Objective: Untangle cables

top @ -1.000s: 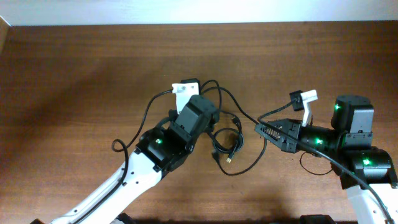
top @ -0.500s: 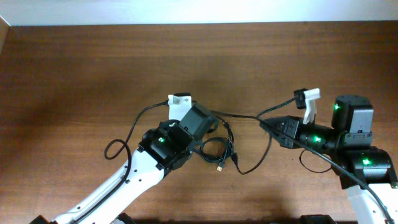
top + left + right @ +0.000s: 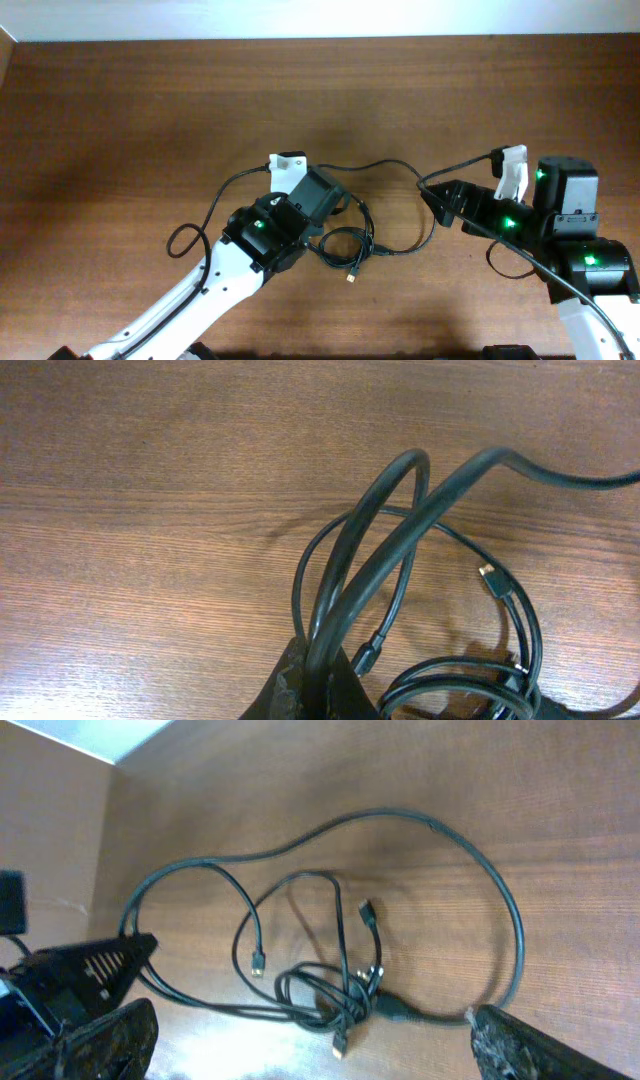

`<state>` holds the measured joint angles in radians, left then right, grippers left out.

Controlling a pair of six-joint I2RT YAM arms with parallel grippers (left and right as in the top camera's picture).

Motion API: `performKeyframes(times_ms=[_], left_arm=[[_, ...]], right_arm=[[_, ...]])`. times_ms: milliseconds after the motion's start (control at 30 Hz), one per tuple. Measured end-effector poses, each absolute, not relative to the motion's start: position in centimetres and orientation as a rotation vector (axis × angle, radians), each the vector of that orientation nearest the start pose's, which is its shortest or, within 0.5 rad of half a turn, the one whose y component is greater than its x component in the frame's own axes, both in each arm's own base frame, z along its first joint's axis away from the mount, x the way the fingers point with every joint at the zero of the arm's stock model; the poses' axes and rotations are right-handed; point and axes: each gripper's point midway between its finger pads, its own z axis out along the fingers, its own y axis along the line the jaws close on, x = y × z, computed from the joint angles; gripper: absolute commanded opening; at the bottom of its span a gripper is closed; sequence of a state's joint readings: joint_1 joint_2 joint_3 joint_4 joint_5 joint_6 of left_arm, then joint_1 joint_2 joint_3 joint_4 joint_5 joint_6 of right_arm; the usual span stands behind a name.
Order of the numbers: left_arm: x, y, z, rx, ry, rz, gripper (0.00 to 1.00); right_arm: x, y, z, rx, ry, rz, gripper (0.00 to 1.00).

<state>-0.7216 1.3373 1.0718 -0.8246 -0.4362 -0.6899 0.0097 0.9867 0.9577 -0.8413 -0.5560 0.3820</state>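
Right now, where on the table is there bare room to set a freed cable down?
Bare: the far strip of table between the wall and the cables; the left end, beyond the left arm; a smaller near-edge patch between left arm and right arm. Crowded: the middle, where loops run from arm to arm.

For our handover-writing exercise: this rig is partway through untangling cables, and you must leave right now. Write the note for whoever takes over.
Left gripper: shut on the cables, with two strands rising from between its fingers.
Right gripper: open, holding nothing.
Cables: the knot lies on the table just right of the left gripper. One long loop arcs out from it, beneath the right gripper.
Done: that loop is spread away from the knot.
Left: the knot itself is not undone, and no cable lies separate yet.
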Motion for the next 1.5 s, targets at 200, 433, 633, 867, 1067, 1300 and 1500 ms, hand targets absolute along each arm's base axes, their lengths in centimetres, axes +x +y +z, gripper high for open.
performKeyframes(times_ms=[200,433,633,867,1067,1300,1500], left_arm=[[29.1,-16.1,16.3,-0.172,2.482,-0.042,0.00],[30.9,-20.3,18.3,-0.181,2.397,-0.327,0.00],[32.2,-23.0,20.8,-0.172,2.302,-0.518,0.00],[32.4,-23.6,28.9,-0.184,2.045,-0.742,0.00],[30.6,-22.1,35.9,-0.199,1.837,-0.877,0.00],[30.3,-21.8,36.6,-0.200,1.815,-0.890,0.00],[30.6,-22.0,39.3,-0.206,1.708,-0.951,0.00]], right_arm=[[25.4,9.2,21.1,0.183,2.478,0.835,0.99],[24.9,9.2,20.7,0.055,2.492,0.790,1.00],[24.9,9.2,18.7,0.009,2.576,0.781,0.96],[25.0,9.5,18.2,-0.027,2.595,0.802,0.93],[24.9,9.8,18.3,-0.043,2.589,0.825,0.92],[24.3,11.3,19.3,-0.074,2.556,0.971,0.83],[23.7,12.7,20.5,0.038,2.550,1.158,0.98]])
